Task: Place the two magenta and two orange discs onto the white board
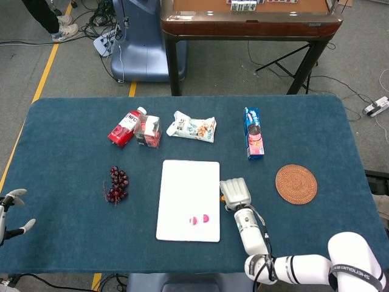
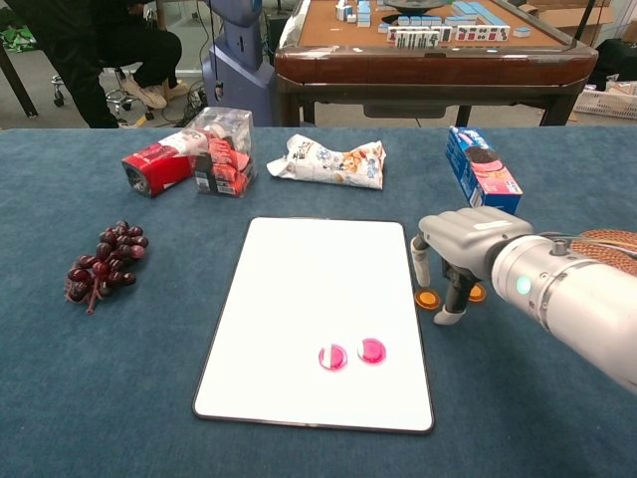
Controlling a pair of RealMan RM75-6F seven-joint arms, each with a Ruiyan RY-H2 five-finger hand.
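Already two magenta discs (image 2: 351,354) lie side by side on the white board (image 2: 318,289), near its lower right part, the pair separated by a clear gap. The board lies flat on the blue surface (image 2: 119,388). Two orange discs sit off the board, on the cloth just beside its right edge: one orange disc (image 2: 428,299) close to the board rim, the second orange disc (image 2: 477,293) a little further right, partly hidden behind the fingers. The right hand (image 2: 460,249) hangs over these two, palm down, fingers (image 2: 450,314) spread and pointing down around them, holding nothing; one fingertip reaches the cloth between the discs. In the head view the same hand (image 1: 236,193) leaves part of one orange disc showing at its left edge. The left hand (image 1: 13,210) shows only at the left edge of the head view, fingers apart and empty, well apart from the board. Further out lie a bunch of dark grapes (image 2: 103,261), a red carton (image 2: 159,162), a snack bag (image 2: 330,161), a blue biscuit box (image 2: 482,167) and a woven coaster (image 1: 296,184).
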